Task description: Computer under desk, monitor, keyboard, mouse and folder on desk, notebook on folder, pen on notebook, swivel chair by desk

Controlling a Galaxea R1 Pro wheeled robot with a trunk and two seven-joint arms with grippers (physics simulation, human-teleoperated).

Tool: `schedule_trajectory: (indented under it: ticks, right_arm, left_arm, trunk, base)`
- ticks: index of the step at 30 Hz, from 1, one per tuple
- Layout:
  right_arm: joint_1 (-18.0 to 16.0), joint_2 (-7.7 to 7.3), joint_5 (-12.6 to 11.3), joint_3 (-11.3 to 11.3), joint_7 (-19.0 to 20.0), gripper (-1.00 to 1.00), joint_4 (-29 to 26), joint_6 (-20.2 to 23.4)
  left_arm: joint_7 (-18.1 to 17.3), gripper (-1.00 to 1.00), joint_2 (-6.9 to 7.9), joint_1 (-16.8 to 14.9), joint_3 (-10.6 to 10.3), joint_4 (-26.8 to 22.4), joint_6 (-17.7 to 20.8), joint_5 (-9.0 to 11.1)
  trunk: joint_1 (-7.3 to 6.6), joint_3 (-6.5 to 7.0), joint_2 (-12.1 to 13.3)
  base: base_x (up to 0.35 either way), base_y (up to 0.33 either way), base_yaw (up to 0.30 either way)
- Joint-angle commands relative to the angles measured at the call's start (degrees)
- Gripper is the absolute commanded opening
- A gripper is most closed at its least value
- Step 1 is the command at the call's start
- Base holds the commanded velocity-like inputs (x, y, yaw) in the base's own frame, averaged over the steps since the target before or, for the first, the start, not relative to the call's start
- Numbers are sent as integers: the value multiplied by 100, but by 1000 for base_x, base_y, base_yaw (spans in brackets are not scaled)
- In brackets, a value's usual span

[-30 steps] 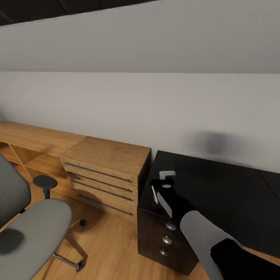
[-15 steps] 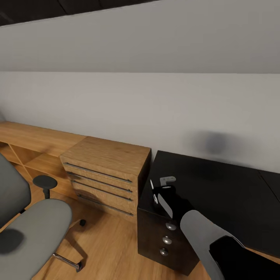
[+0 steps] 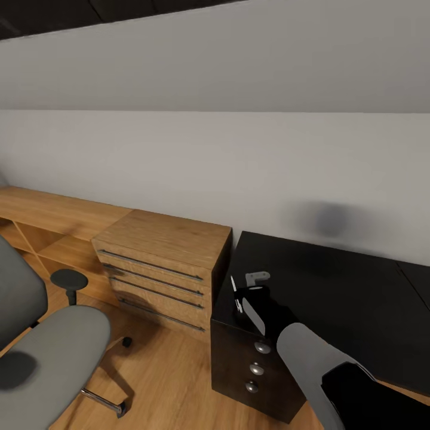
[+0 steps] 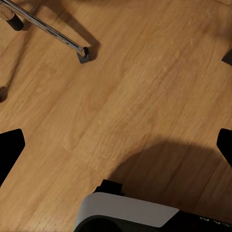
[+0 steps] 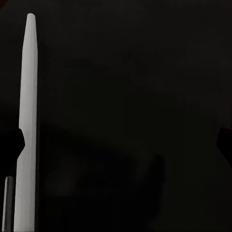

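The glossy black desk [image 3: 334,286] fills the right of the head view. My right gripper [image 3: 246,291] hovers low over the desk's left end, above the drawer unit [image 3: 254,364]. The thin white pen [image 3: 235,294] shows beside it at the desk's left edge. In the right wrist view the pen [image 5: 26,121] runs along one finger's side over the black desk top [image 5: 125,96]. The right gripper [image 5: 116,145] stands open, its other finger far from the pen. The grey swivel chair [image 3: 42,352] stands at the lower left with nothing on its seat. My left gripper [image 4: 116,147] hangs open over the wood floor.
A light-wood drawer cabinet [image 3: 161,263] butts against the desk's left end, with low wood shelving [image 3: 42,221] beyond it along the white wall. One chrome chair leg with its caster [image 4: 83,54] lies on the floor [image 4: 121,96] under the left gripper.
The right gripper's grey part has dropped slightly toward the desk's edge. The pen has shifted a little to the left beside it. The chair and left arm hold still.
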Motion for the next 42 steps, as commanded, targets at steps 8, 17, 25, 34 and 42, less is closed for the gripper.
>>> schedule_trajectory:
  ticks: [8,17,25,34,42]
  right_arm:
    - [2,0,-61,47,-58,100,-15,27]
    - [2,0,-62,48,-67,100,-18,18]
    - [2,0,-62,48,-68,100,-18,13]
    - [2,0,-62,46,-68,100,-18,22]
    - [2,0,-60,35,-68,100,-15,260]
  left_arm:
    - [33,100,9,-1,-33,-8,-30,60]
    - [33,100,9,-1,-33,-6,-30,60]
    - [33,100,9,-1,-33,-7,-30,60]
    - [46,100,16,-1,-26,-8,-177,64]
    - [50,100,18,-1,-24,-8,-383,69]
  trunk:
    - [0,-5,-3]
    - [0,-5,-3]
    - [0,-5,-3]
    - [0,-5,-3]
    - [0,-5,-3]
  base:
    - [0,0,0]
    - [0,0,23]
    - [0,0,214]
    - [0,0,62]
    - [0,0,3]
